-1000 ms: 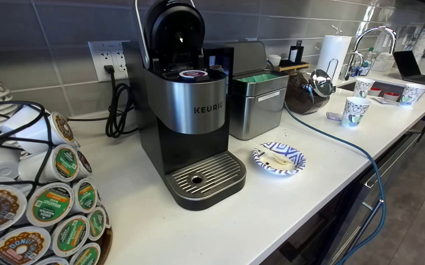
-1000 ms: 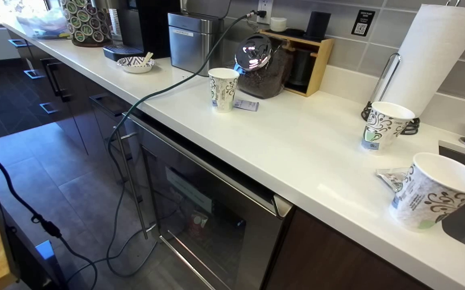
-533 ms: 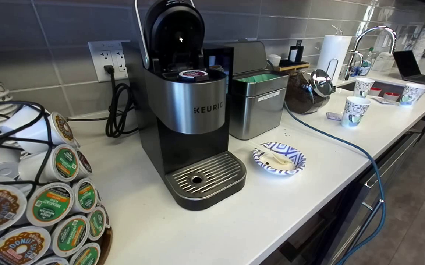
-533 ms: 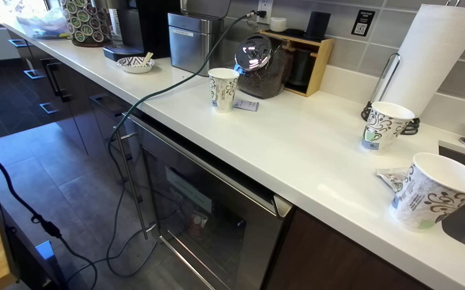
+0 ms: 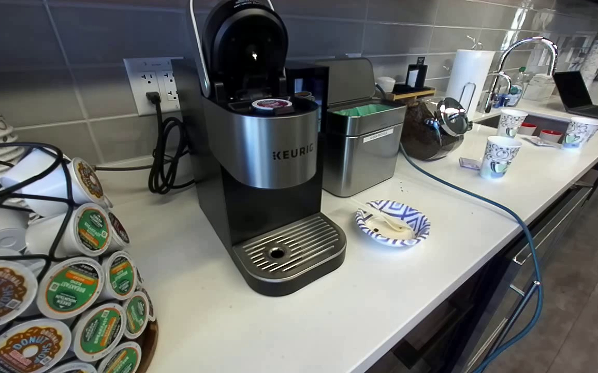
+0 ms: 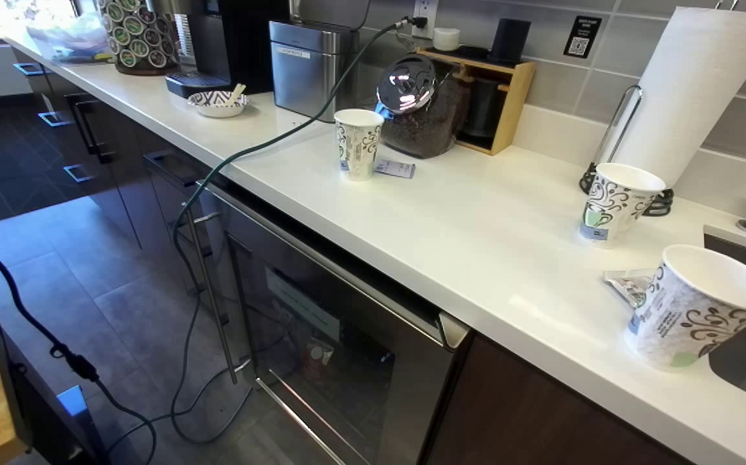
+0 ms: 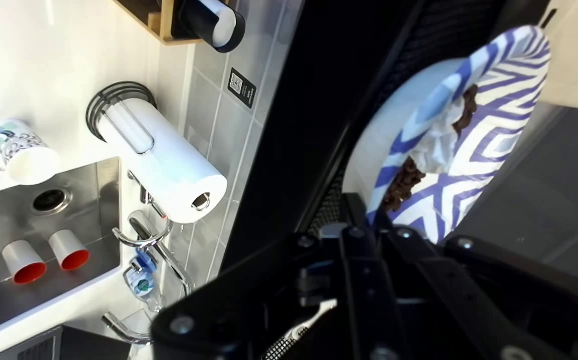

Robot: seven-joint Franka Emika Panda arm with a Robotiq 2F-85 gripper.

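Note:
In the wrist view my gripper (image 7: pixel 368 217) comes up from the bottom with its fingers close together. It pinches the rim of a blue-and-white patterned paper bowl (image 7: pixel 494 142). The held bowl is steeply tilted and shows brown pieces (image 7: pixel 403 184) and crumpled white paper (image 7: pixel 436 147) inside. The fingertips are partly dark and blurred. The arm and gripper are outside both exterior views. A similar patterned bowl (image 5: pixel 417 217) with pale sticks stands on the white counter; it also shows in an exterior view (image 6: pixel 214 108). Beside it is a Keurig coffee maker (image 5: pixel 262 150) with its lid up and a pod (image 5: pixel 273 104) in it.
A steel bin (image 5: pixel 363 155) with green liner, a glass jar (image 6: pixel 414 132), paper cups (image 6: pixel 358 145) and a paper towel roll (image 6: pixel 695 97) stand along the counter. A cable (image 5: pixel 500 204) crosses its edge. A pod rack (image 5: pixel 71 287) stands nearest. The wrist view shows a sink (image 7: pixel 51 260).

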